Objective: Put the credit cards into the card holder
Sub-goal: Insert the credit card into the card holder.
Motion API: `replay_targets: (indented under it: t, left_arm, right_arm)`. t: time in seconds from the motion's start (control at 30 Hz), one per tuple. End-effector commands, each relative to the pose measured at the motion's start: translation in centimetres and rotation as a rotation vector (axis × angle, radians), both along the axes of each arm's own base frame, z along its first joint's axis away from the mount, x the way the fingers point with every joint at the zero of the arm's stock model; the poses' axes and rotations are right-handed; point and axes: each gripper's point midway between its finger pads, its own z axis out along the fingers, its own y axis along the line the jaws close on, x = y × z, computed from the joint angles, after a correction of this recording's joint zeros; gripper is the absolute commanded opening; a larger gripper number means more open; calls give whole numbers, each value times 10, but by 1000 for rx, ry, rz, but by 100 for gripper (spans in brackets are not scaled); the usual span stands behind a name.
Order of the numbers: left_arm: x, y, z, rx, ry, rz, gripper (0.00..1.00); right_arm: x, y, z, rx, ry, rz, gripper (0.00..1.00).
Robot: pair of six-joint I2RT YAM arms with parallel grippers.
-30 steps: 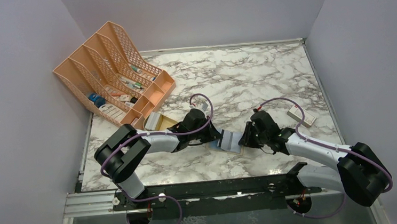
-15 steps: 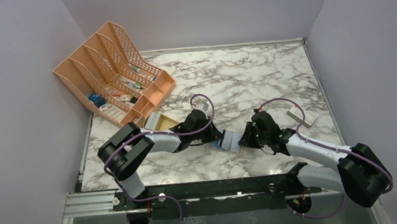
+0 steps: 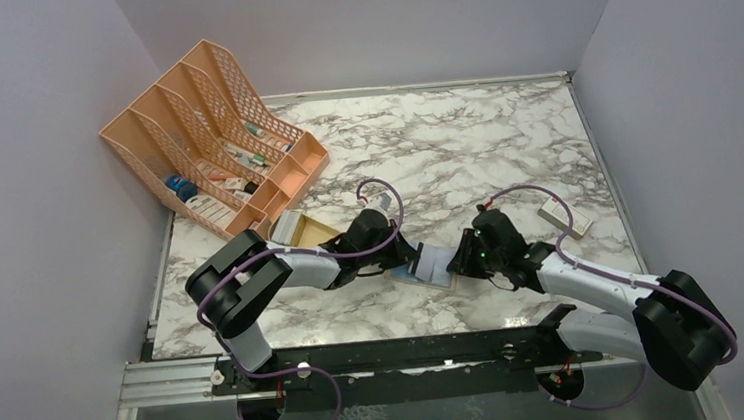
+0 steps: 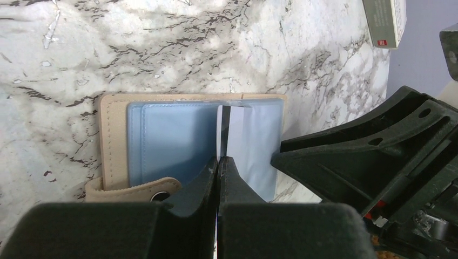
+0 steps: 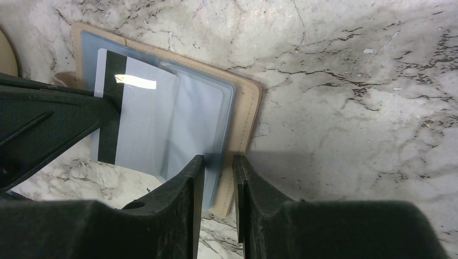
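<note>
Left fingers: clenched on one credit card, pinching it edge-on at the middle of its striped edge.
Right fingers: closed to a narrow gap on the right edge of the card holder, with its tan rim and blue pocket layers between them.
Arms: two, meeting tip to tip over the near middle of the bench, left from the left, right from the right.
Card holder count: one, lying open and flat on the bench between the two sets of fingers, pale blue pockets facing up, snap tab on the left arm's side.
Credit card count: one in view, pale with a black stripe, lying over the open holder's pockets; part of it looks slipped under a clear sleeve, how far I cannot tell.
Tan dish: one, behind the left arm, just beside the near end of the rack; something pale grey lies in it, number unclear.
White box: one, with a red mark, on the right side of the bench, well apart from the holder.
Orange mesh rack: one, at the far left corner, small items in its compartments.
</note>
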Motion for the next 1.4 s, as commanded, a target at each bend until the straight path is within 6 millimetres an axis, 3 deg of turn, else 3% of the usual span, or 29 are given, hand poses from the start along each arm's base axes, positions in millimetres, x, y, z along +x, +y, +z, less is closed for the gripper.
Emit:
replay_targets:
  t: [0.0,0.57,0.6,0.8,1.37]
  left_arm:
    - [-5,21,-30,116,-5,32,0]
    - [-5,31,-36,157,-46,33,0]
    - [-4,29,-28,140,-63,32,0]
    - [-3,30,-24,135,-74,33,0]
    - [-25,3,-36,112,-13,-33,3]
  right_arm:
    - [-17,3,-10,26,65,28,26]
    - [-18,5,-9,39,64,27,26]
    - [-18,5,-9,40,64,28,26]
    - [-18,4,-8,40,60,26,26]
    - [-17,9,-7,72,67,12,25]
